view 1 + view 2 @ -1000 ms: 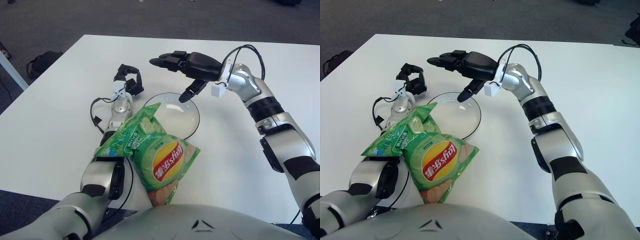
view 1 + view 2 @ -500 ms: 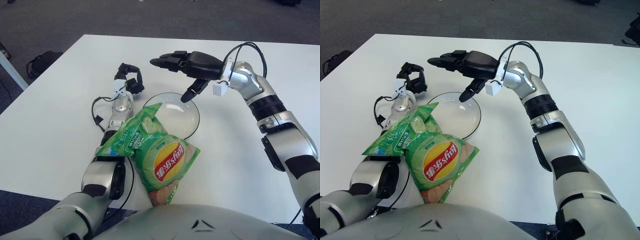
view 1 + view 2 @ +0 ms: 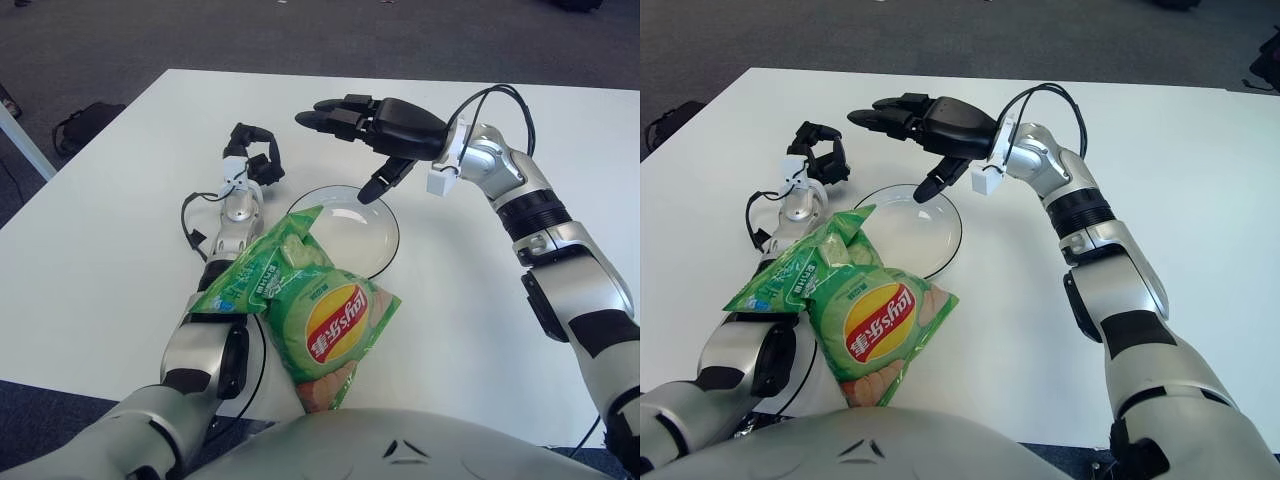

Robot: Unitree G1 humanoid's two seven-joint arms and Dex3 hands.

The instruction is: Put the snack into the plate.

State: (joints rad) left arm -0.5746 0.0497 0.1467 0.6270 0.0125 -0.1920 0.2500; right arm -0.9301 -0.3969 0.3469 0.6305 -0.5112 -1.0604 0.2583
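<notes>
The snack bag (image 3: 315,310), a green chip pkt, lay on the near part of the white desk (image 3: 120,200), close to the robot's body, with its top corner overlapping the near-left rim of the glass plate (image 3: 385,235). It looked draped partly over the left forearm. So the bag was at the plate's edge, not in it; most of the pkt lay on the near side, outside the rim.

Right robot hand (image 3: 365,120) hovered above the far rim of the plate, fingers stretched out and spread, thumb hanging down toward the dish, holding nothing. Left robot hand (image 3: 255,160) showed just left of the plate's far-left edge, fingers curled in on themselves, nothing between them as far as I could tell.

Key relation: the bag lay toward the robot's body and a bit left from the right robot hand, w/ part of the plate between them. The bag's long axis ran diagonally, from the corner at the plate rim down to the near end by the torso. The left robot hand sat near the bag's upper corner, but the right one was the one raised and open, so prob. it was the working hand.

My read: the next move would need the right hand to come back across the plate and down onto the bag's upper part, then drag or lift it forward along that diagonal into the dish. Risk: the slick, puffy pkt could slip.
</notes>
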